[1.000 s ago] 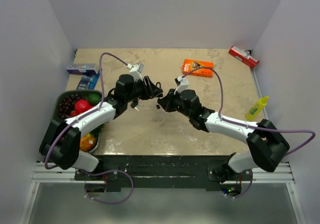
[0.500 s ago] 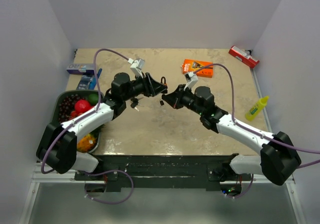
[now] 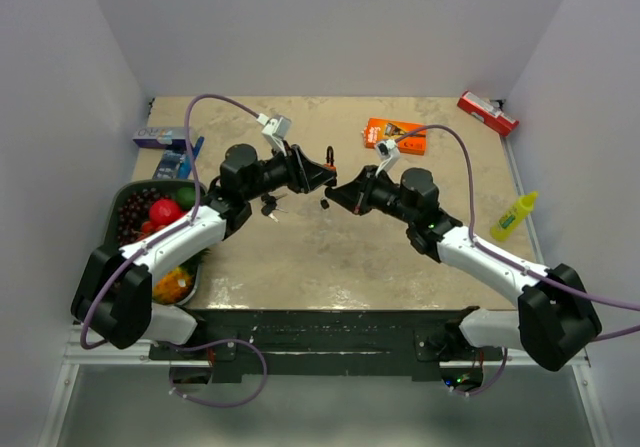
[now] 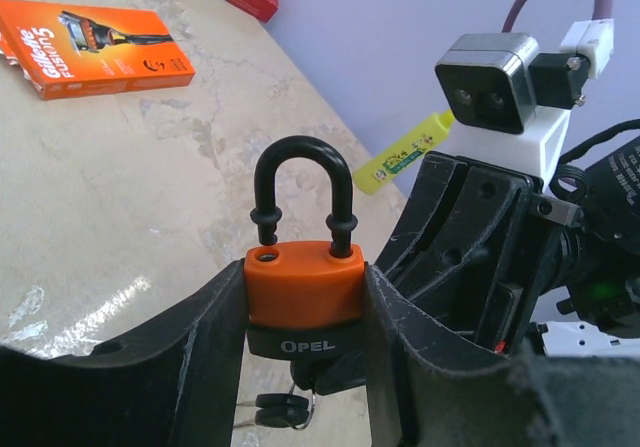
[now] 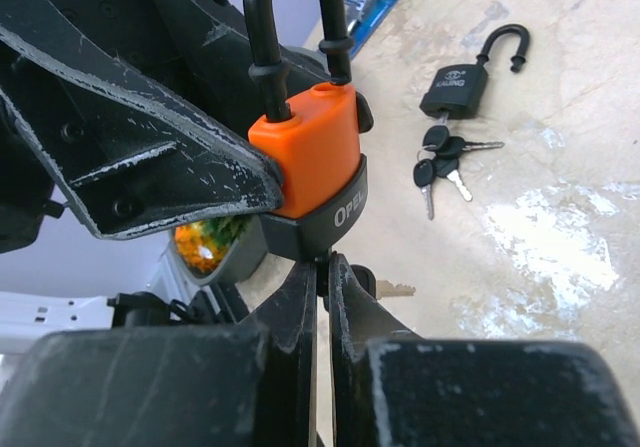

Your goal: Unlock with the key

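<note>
My left gripper (image 3: 318, 174) (image 4: 305, 317) is shut on an orange padlock (image 3: 327, 165) (image 4: 303, 285) with a black base and shackle, and holds it upright above the table. One leg of the shackle stands out of its hole. My right gripper (image 3: 337, 193) (image 5: 323, 270) is right under the padlock (image 5: 312, 152), shut on a key (image 5: 322, 259) that sits in its underside. Spare keys on a ring (image 4: 283, 408) hang below it. The key's blade is hidden.
A black padlock (image 5: 455, 87) with an open shackle and its keys (image 5: 440, 162) lies on the table under the left arm (image 3: 268, 205). An orange box (image 3: 394, 135), a red box (image 3: 487, 113), a yellow bottle (image 3: 513, 217), blue boxes (image 3: 165, 138) and a fruit bowl (image 3: 150, 183) stand around.
Both grippers have risen and moved toward the back together, staying joined at the orange padlock. The right elbow has swung out further. Little has moved in the last half second.
</note>
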Robot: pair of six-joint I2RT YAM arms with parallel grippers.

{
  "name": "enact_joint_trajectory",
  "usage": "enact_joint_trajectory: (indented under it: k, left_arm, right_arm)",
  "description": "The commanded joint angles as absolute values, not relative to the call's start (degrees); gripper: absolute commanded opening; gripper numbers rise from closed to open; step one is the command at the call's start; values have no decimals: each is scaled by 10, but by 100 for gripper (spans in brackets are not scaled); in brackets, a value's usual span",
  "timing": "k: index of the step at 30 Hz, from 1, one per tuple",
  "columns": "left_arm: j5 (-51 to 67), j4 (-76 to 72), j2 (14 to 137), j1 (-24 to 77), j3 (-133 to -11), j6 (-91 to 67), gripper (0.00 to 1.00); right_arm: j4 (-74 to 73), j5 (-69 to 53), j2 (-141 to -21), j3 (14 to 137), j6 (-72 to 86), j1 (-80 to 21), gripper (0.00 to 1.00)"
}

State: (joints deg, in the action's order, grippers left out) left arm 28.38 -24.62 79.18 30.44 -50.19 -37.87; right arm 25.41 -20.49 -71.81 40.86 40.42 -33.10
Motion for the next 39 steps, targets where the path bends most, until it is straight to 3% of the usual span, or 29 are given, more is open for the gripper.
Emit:
enact_joint_trajectory:
  k: [1, 14, 17, 19, 20, 26, 29, 39]
  left_arm:
    - [384, -206, 778, 318, -500, -341, 0]
    - [353, -174, 780, 319, -508, -325, 0]
    - [324, -149, 785, 317, -513, -317, 0]
    - [311, -142, 789, 313, -513, -318, 0]
    - [302, -135, 792, 311, -516, -318, 0]
    - [244, -81, 799, 291, -529, -308, 0]
    - [262, -88, 795, 284, -532, -299, 0]
    - [510, -56, 781, 284, -514, -215, 0]
  right_arm:
    - [411, -174, -686, 422, 439, -281, 0]
    - [334, -171, -674, 433, 386, -271, 0]
    - [318, -185, -671, 417, 380, -272, 13]
    - [322, -200, -673, 396, 378, -272, 27]
    - [323, -218, -674, 388, 377, -272, 40]
    - [320, -243, -656, 324, 364, -272, 67]
    - [304, -250, -629, 328, 351, -272, 73]
    - [157, -315, -628, 452, 239, -279, 80]
